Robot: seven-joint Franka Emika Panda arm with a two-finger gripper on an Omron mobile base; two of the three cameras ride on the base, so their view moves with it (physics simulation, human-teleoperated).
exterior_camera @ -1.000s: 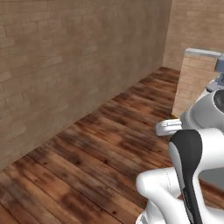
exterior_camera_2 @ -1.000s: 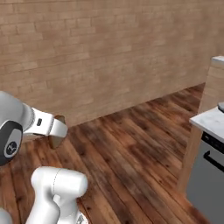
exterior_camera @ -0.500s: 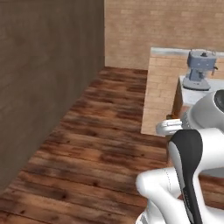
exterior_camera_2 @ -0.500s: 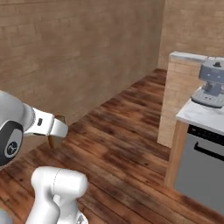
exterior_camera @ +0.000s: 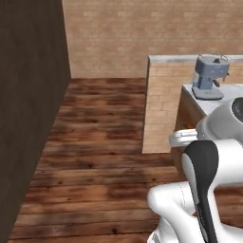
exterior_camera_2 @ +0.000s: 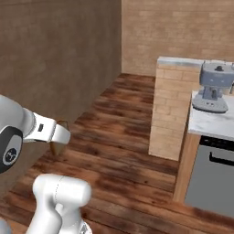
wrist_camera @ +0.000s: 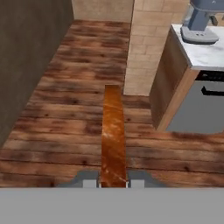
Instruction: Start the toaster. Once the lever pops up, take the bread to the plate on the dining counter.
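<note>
Since the earlier frames our base has turned, so both base views have swung from the long brick wall to a brick pillar and a marble worktop carrying a grey coffee machine; that is the cameras moving, not the room.

We keep our gripper point(wrist_camera: 113, 183) pinched on the bread point(wrist_camera: 113, 135), seen edge-on in the hand view as a narrow brown strip running up and away from between the two finger tips point(wrist_camera: 89, 183), which press against its two faces. In the right base view a brown corner of the bread point(exterior_camera_2: 60, 122) peeks out past the white wrist, above the floor.

Below the held slice lies the dark wooden plank floor point(wrist_camera: 65, 113). Ahead of the gripper and to its right stands the brick pillar point(wrist_camera: 146, 48), and just beside that, further right, a wooden-sided cabinet with a marble worktop point(wrist_camera: 203, 54). On that worktop sits the coffee machine point(wrist_camera: 201, 22), well apart from the gripper. Under the worktop we see a grey oven front point(wrist_camera: 201, 109) with a dark handle. Off to the gripper's left runs a dark brick wall point(wrist_camera: 26, 57), and a lighter brick wall point(exterior_camera: 142, 33) closes the far end of the room.
</note>
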